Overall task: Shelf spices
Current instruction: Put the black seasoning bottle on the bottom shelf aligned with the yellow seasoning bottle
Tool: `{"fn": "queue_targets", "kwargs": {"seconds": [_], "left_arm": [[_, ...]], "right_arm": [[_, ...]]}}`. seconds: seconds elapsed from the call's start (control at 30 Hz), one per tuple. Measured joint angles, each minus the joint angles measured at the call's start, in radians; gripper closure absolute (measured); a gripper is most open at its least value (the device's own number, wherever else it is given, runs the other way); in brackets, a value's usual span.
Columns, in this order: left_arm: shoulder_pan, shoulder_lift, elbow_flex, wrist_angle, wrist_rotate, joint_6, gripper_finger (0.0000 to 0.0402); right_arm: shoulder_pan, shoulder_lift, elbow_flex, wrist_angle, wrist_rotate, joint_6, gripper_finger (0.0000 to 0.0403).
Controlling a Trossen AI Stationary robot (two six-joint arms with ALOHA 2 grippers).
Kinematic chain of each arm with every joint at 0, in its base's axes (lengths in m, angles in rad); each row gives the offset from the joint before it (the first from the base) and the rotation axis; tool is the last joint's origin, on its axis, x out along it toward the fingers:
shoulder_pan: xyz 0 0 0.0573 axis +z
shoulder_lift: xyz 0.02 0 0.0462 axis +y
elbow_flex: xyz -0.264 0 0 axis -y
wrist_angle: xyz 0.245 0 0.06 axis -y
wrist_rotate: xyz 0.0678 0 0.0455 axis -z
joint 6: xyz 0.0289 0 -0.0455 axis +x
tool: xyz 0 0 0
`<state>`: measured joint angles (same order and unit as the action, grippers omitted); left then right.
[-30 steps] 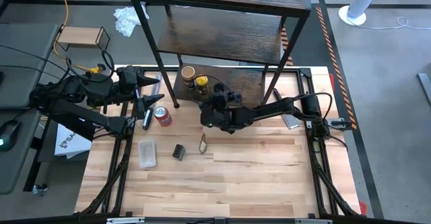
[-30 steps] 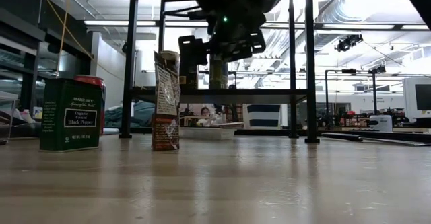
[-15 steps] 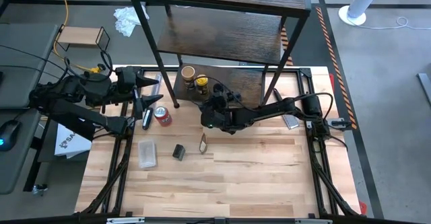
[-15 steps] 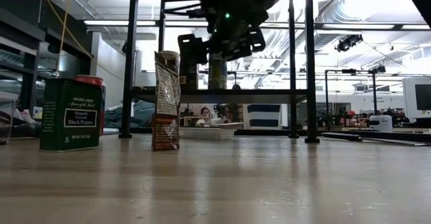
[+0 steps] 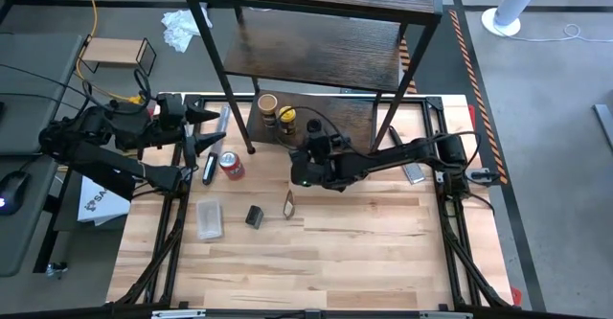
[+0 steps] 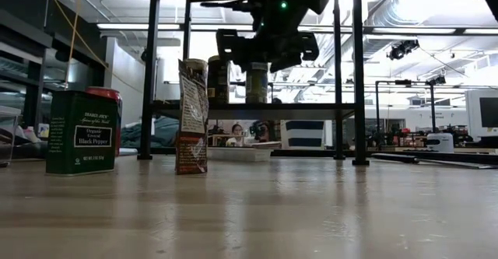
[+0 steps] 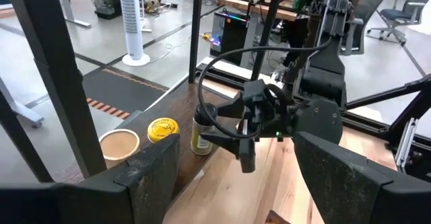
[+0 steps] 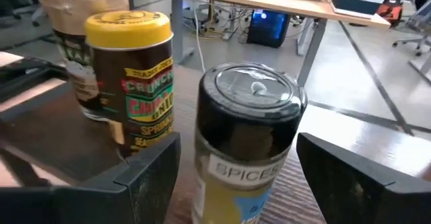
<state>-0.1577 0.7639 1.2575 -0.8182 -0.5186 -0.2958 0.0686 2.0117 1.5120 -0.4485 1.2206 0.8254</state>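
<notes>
The dark greenish jar with a black lid stands upright on the shelf's lowest board. It also shows in the high view. Next to it stand the yellow-lidded jar and the tan-lidded jar. My right gripper is open just in front of the dark jar. Its fingers stand on either side of the jar without touching it. My left gripper is open and empty at the table's far left. The small black box stands on the table.
A red can stands near my left gripper. A flat clear plastic piece and an upright packet are on the table's middle. The shelf's black posts rise at the far edge. A small light-wood rack stands off the table, far left.
My right gripper has shifted a little in front of the dark jar. The jar stays upright on the lowest board. My left gripper has hardly moved.
</notes>
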Motion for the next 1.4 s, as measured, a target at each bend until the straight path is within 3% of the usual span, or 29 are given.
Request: {"fn": "queue_targets", "kwargs": {"seconds": [0.13, 0.37, 0.53, 0.67, 0.8, 0.93, 1.1, 1.13, 1.23, 1.4], "left_arm": [[0.000, 0.000, 0.000, -0.001, 0.000, 0.000, 0.0113], [0.000, -0.003, 0.000, -0.037, -0.001, -0.009, 0.0113], [0.000, -0.010, 0.000, -0.042, -0.008, -0.012, 0.0113], [0.000, -0.017, 0.000, -0.044, -0.012, -0.009, 0.0113], [0.000, -0.025, 0.000, -0.046, -0.022, -0.015, 0.0113], [0.000, -0.034, 0.000, -0.045, -0.030, -0.039, 0.0113], [0.000, -0.034, 0.001, -0.046, -0.035, -0.100, 0.0113], [0.000, -0.033, 0.001, -0.046, -0.035, -0.113, 0.0113], [0.000, -0.029, 0.001, -0.046, -0.034, -0.149, 0.0113], [0.000, -0.029, 0.001, -0.046, -0.036, -0.174, 0.0113]], "right_arm": [[0.008, 0.000, 0.000, 0.000, -0.015, 0.030, 0.0110], [0.026, 0.000, 0.000, -0.044, -0.144, 0.031, 0.0110], [0.056, 0.000, 0.000, -0.093, -0.161, 0.048, 0.0110], [0.070, -0.007, 0.000, -0.213, -0.224, 0.148, 0.0110], [0.095, -0.017, 0.000, -0.430, -0.353, 0.293, 0.0116], [0.115, -0.074, -0.001, -0.644, -0.394, 0.594, 0.0176], [0.106, -0.142, -0.001, -0.702, -0.320, 0.817, 0.0360], [0.099, -0.149, -0.001, -0.691, -0.299, 0.843, 0.0380], [0.068, -0.156, -0.001, -0.608, -0.297, 0.893, 0.0390], [0.026, -0.146, -0.003, -0.494, -0.316, 0.811, 0.0401]]}}
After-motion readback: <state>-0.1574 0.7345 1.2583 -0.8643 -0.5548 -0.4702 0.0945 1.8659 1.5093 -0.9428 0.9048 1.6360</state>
